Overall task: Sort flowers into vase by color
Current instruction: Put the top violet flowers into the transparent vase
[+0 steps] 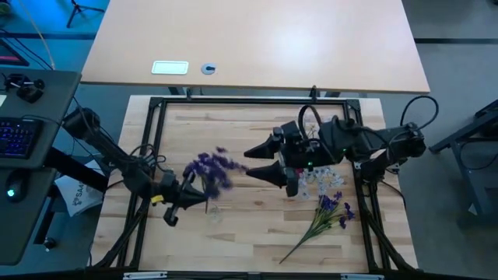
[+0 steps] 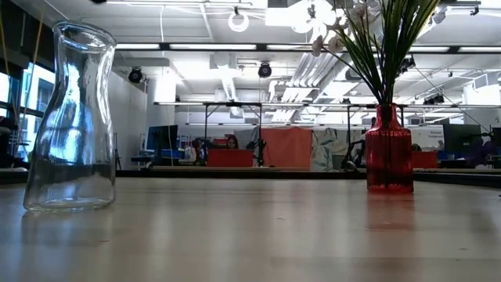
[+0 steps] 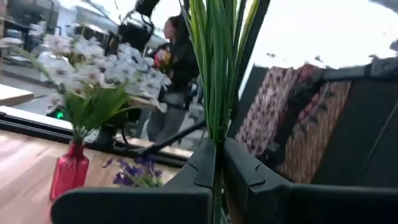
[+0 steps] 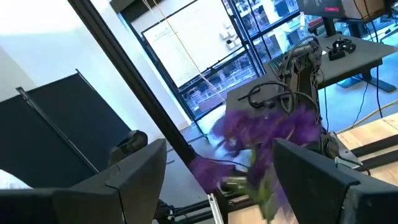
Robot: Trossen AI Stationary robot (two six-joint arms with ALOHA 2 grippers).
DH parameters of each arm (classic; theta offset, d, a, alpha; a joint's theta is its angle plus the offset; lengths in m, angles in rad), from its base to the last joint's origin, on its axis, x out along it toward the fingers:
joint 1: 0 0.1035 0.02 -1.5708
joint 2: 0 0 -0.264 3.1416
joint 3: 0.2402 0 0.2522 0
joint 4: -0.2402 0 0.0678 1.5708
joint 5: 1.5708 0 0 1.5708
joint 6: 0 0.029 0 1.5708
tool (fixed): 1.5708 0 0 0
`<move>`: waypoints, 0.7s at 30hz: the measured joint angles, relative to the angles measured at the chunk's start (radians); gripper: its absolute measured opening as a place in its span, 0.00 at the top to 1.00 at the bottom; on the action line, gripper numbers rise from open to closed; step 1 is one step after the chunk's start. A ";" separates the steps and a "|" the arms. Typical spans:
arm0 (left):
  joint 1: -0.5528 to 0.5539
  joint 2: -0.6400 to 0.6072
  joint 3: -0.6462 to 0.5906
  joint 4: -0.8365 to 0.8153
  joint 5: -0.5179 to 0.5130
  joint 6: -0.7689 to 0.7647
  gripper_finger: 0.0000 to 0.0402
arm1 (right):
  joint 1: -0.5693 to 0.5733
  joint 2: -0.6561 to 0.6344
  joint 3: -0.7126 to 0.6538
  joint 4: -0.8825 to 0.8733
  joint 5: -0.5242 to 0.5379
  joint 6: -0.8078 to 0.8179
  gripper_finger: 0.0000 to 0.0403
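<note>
Purple sprig (image 4: 267,140) ahead of right gripper (image 1: 261,162) is motion-blurred, petals unreadable; white blossoms (image 2: 338,17) in red vase (image 2: 389,150) cut off by low view's top edge; clear vase by left gripper (image 1: 187,196) barely visible from above.

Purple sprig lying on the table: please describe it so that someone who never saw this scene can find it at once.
In the high view, find the wooden table inside the black frame and go to its lower right part. There the purple sprig lies flat on the wood. Unlike it, the second purple sprig is held up by the left gripper.
</note>
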 joint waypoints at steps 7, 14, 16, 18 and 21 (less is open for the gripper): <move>-0.005 -0.002 -0.249 0.518 -0.071 0.046 1.00 | 0.000 0.000 0.000 0.020 -0.021 -0.003 0.29; 0.013 0.064 -0.262 0.506 -0.056 0.010 1.00 | -0.002 -0.001 0.000 0.022 -0.045 -0.028 0.29; 0.013 0.108 -0.243 0.497 -0.073 0.005 1.00 | -0.003 -0.001 0.000 0.023 -0.045 -0.029 0.29; 0.013 0.153 -0.217 0.504 -0.082 0.000 1.00 | -0.006 -0.001 0.000 0.022 -0.045 -0.029 0.29; 0.012 0.212 -0.195 0.502 -0.085 0.001 1.00 | -0.010 -0.001 0.000 0.022 -0.047 -0.029 0.29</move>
